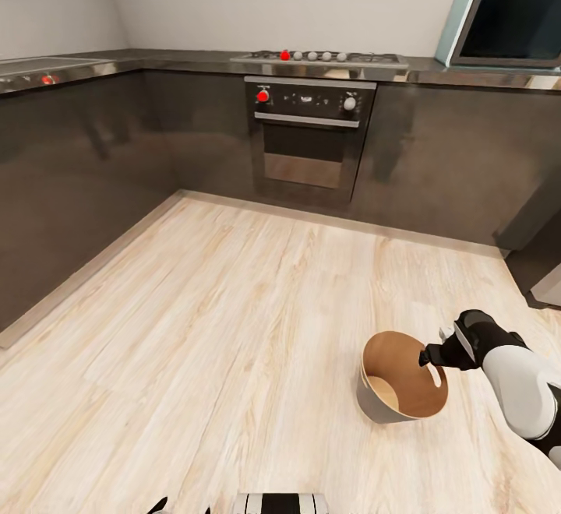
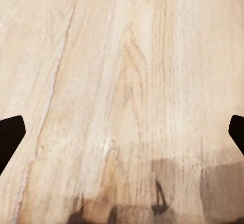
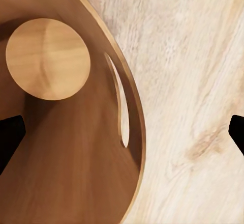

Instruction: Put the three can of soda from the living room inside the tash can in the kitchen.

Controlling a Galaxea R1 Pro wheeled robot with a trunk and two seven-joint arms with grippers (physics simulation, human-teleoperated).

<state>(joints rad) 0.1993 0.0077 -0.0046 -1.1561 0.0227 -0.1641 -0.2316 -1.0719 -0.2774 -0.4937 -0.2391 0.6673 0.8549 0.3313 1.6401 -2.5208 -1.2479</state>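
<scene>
Standing in the kitchen, facing a corner of dark cabinets [image 1: 86,179] under a grey countertop [image 1: 156,58]. Running along the left, a second counter with a red knob [image 1: 48,79]. Sitting at centre, a built-in oven [image 1: 306,140] with a hob [image 1: 319,57] above it, red and white knobs along its front. Resting on the counter at the far right, a pale blue microwave [image 1: 506,23]. Spreading below, a pale wood floor [image 1: 195,327].

Looking down from the left wrist at bare floor planks [image 2: 122,81], with the left gripper [image 2: 122,137] fingers spread wide, dark tips [image 2: 10,135] at the two picture edges, nothing between them.

Sitting on the floor at lower right, the bin [image 1: 378,403], grey outside, wood-toned inside, a slot cut in its wall. Hanging over its right rim, the right gripper [image 1: 433,355], white arm trailing to the corner. Seen from the right wrist, the bin [image 3: 71,173] interior and round base, no can inside, with fingers [image 3: 10,132] spread wide apart and holding nothing.
</scene>
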